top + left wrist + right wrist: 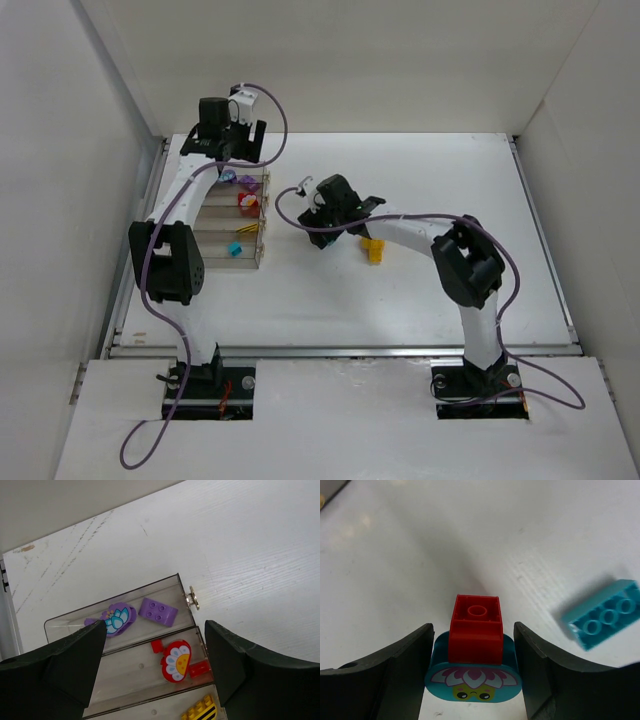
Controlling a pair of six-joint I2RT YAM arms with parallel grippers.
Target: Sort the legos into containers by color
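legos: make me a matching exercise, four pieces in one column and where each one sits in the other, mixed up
Pieces
1. purple brick
2. red flower piece
3. cyan brick
4. teal flower piece

Places
A. loose on the bare table
B. between the fingers of the right hand
C. in the end bin, beside a purple flower piece
D. in the second bin, next to the end one

Pairs: 1-C, 2-D, 3-A, 4-B
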